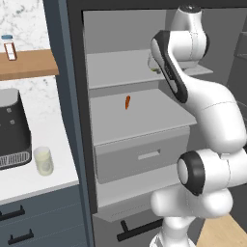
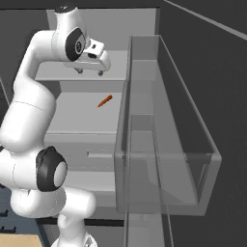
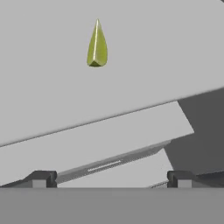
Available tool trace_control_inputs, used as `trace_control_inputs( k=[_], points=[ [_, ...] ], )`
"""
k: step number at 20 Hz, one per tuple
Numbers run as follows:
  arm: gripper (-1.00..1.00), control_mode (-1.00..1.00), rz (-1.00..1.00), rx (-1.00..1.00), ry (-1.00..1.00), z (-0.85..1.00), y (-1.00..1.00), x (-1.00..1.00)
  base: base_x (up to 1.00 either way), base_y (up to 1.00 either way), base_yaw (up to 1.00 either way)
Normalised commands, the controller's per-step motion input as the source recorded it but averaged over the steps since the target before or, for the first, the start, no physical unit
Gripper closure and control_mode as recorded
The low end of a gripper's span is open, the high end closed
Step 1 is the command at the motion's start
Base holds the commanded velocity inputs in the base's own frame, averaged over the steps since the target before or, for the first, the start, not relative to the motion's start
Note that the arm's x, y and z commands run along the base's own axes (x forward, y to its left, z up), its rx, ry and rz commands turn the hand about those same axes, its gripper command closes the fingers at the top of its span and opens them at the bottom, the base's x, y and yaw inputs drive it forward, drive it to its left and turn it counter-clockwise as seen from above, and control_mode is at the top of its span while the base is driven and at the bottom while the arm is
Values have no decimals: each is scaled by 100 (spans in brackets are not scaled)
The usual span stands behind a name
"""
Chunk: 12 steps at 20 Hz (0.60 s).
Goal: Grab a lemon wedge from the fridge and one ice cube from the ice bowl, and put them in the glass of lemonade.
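Setting: rendered kitchen, with a marbled white wall behind a white counter (image 1: 29,178) at the left of the left base view and the fridge (image 1: 77,120) standing open beside it.
Fridge interior: light grey shelves and a drawer (image 1: 142,157) with a slot handle; the door bins (image 2: 166,159) show as pale translucent boxes in the right base view.
Lemon wedge (image 3: 97,45): yellow-green and pointed, lying on the upper shelf (image 1: 120,67); in the hand view it sits ahead of the fingertips, well apart from them, its tip pointing away from the camera. In the left base view just a sliver shows past the arm near the shelf's middle.
Orange-red stick (image 1: 128,102): lies alone on the middle shelf, one level below the wedge.
Gripper (image 2: 90,71): over the upper shelf, fingers spread wide with nothing between them; the two dark fingertips (image 3: 41,178) stand far apart at the bottom of the hand view, touching nothing.
Arm: rises from the base, bends up and forward, and reaches into the fridge at upper-shelf height.
Glass of lemonade (image 1: 43,160): clear tumbler of pale liquid on the counter, just beside the coffee machine (image 1: 12,130), outside the fridge.
Spice jar (image 1: 8,47): reddish-brown, with a white label, on a wooden wall shelf (image 1: 29,65) above the counter.
Cabinet drawers (image 1: 29,224): dark blue-grey with black bar handles, under the counter.
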Motion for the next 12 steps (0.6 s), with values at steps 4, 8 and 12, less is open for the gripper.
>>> trace_control_inputs(
  k=[4, 8, 12],
  points=[
    [-100, -100, 6, 0, 7, -6, 0, 21, 0, 0, 0],
    [-100, -100, 3, 0, 0, -20, 2, 23, 0, 0, 0],
    [-100, -100, 2, 0, 0, -24, 0, 58, 0, 0, 0]
  ],
)
